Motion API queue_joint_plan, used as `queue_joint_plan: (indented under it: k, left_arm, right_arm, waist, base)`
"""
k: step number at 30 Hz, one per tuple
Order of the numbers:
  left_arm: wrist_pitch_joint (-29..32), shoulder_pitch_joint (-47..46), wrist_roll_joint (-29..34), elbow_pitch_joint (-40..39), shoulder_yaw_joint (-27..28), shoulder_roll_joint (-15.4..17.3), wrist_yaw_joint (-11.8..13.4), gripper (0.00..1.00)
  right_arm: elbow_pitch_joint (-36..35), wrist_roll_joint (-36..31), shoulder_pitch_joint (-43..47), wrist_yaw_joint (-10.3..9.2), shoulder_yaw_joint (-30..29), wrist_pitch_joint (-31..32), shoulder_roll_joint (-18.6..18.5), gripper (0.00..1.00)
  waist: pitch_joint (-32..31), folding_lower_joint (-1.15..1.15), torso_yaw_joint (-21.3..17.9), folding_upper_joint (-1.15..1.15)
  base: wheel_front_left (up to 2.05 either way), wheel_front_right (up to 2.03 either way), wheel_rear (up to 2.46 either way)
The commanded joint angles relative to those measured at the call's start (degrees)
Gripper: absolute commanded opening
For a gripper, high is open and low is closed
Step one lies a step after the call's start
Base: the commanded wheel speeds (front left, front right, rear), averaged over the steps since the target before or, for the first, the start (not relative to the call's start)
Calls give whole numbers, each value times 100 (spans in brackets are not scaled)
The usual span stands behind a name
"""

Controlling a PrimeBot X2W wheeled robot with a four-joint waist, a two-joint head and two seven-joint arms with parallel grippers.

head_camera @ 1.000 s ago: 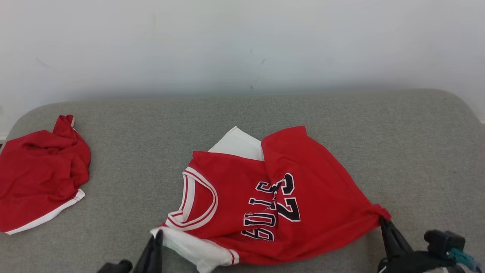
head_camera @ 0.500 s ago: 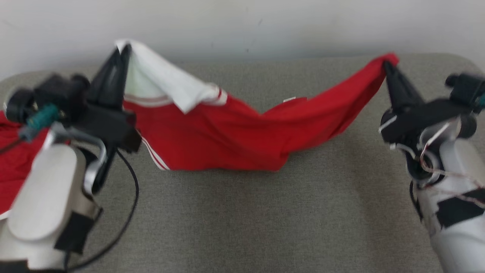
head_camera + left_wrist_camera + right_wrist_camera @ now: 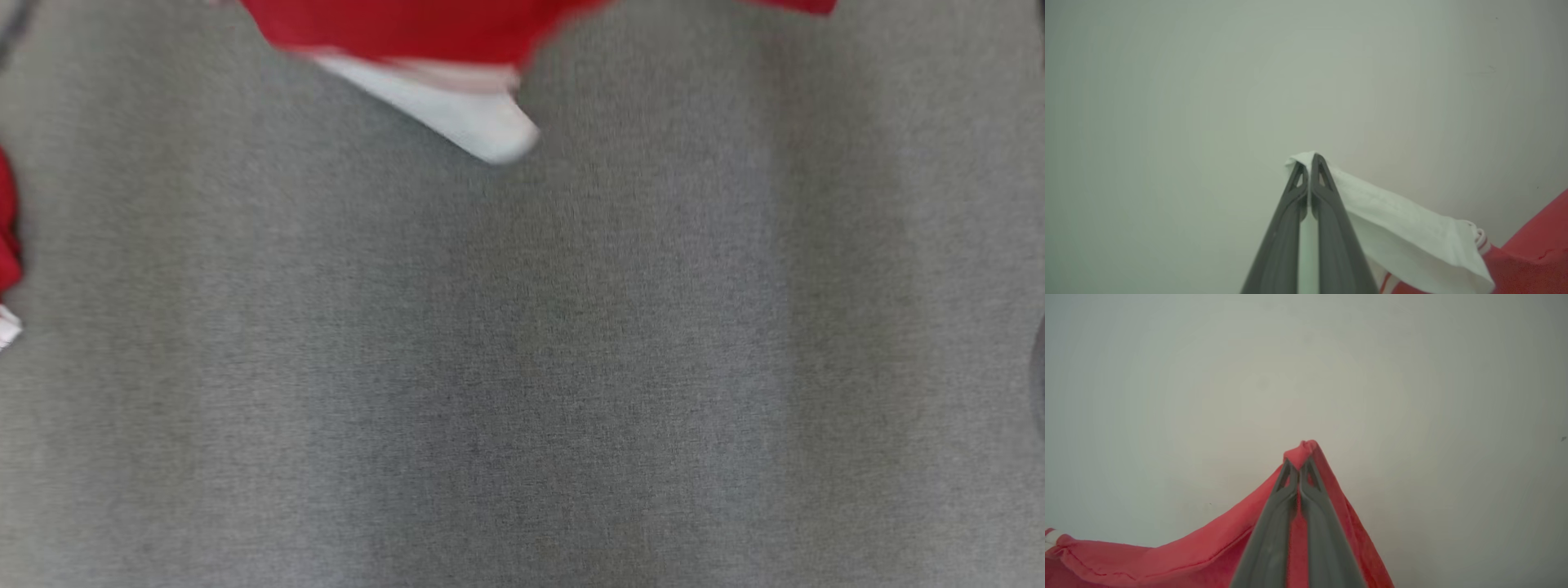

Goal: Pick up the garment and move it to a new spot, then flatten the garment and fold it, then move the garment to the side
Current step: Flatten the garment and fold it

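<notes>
Finding at the far left edge of the grey surface (image 3: 522, 367): a second red cloth (image 3: 6, 237) with a white hem lies on it, well apart from the work and untouched. Left gripper (image 3: 1309, 161): jaws pressed together, clamping the tip of the garment's white panel (image 3: 1404, 232), which drapes away from the fingers towards the red body; behind it there is only the pale wall (image 3: 1167, 102), so this corner is judged to be well above the grey surface. Garment (image 3: 408, 28): in the blurred head view its red body and hanging white flap sit at the far edge of the grey surface, and whether the lowest fold touches the surface cannot be told from the blur. The wide middle of the grey surface carries nothing. Right gripper (image 3: 1298, 462): jaws likewise closed, pinching a bunched red corner that pokes just past the fingertips, with the fabric sagging away below it. Assessment: the pick-up is done, with two opposite corners secured and the garment slung between the arms. The move to a new spot is judged to be in progress. Outstanding are laying the garment down on the grey surface, flattening, folding, and setting it aside.
</notes>
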Motion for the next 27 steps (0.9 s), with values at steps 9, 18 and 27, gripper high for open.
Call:
queue_joint_plan:
  k: [9, 18, 27]
  left_arm:
    - [-493, -2025, -8, 1036, -441, -100, 14, 0]
    - [-900, -2674, -256, 1651, -714, -269, 14, 0]
    - [-1089, -1849, -668, 1624, -1252, -114, 13, 0]
  right_arm:
    - [1056, -242, -1786, -13, -265, -179, 149, 0]
    - [1440, -447, -2359, -13, -384, -306, 179, 0]
    - [1447, -250, -1638, -13, -116, -414, 162, 0]
  waist:
    - [1003, -3, -185, -2]
    - [1123, -3, -196, -2]
    - [967, -3, -209, -2]
  base:
    - [0, 0, 0]
    - [0, 0, 0]
    - [0, 0, 0]
